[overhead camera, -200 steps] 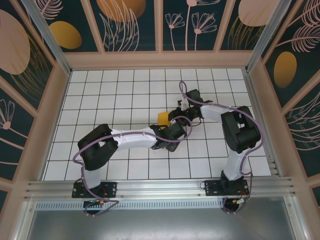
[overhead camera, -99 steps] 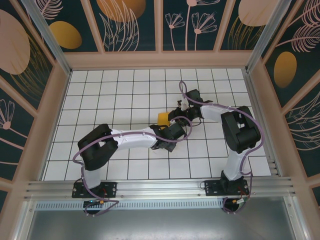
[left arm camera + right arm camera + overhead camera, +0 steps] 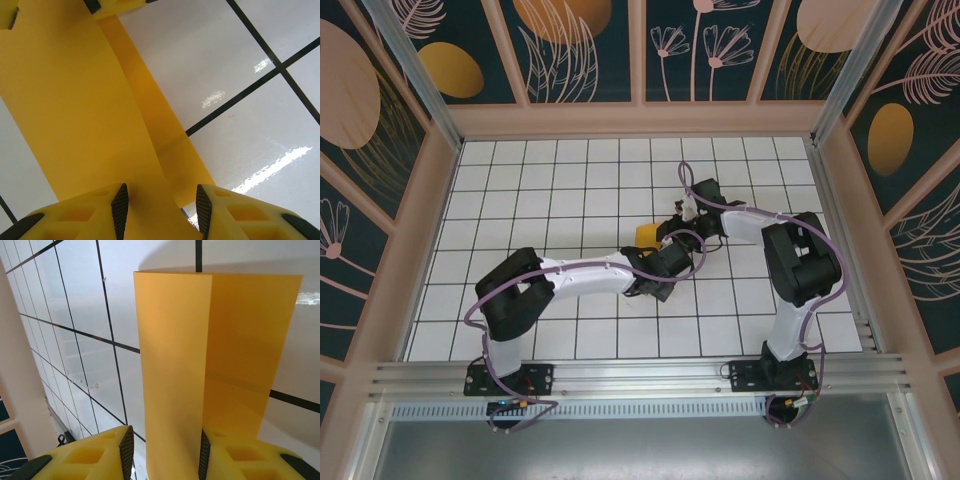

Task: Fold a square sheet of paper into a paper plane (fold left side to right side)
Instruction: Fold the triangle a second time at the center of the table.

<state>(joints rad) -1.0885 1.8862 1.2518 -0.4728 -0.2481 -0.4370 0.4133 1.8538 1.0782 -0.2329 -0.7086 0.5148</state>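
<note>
The square sheet of paper (image 3: 646, 236) is located just right of centre in the top external frame, on the white gridded table (image 3: 550, 190), where the two arms converge; only a small orange-yellow patch is seen there, the remainder being covered by the wrists. In the left wrist frame, the sheet (image 3: 75, 110) is seen as a broad band running from the upper left down to the bottom centre, with a narrower layer showing along its right edge and a faint crease crossing it. The left gripper (image 3: 161, 210) is found at the bottom edge of that frame, its jaws set partly apart with the paper lying in the gap between the black pads (image 3: 120, 205). Whether the pads bear on the paper cannot be told. In the right wrist frame, the sheet (image 3: 175, 365) is seen partly folded, one panel standing in front at centre and a second panel angled behind it to the right. The right gripper (image 3: 165, 452) is recorded at the bottom of that frame, jaws likewise partly apart and the front panel occupying the gap. A clamped hold cannot be confirmed there either.
</note>
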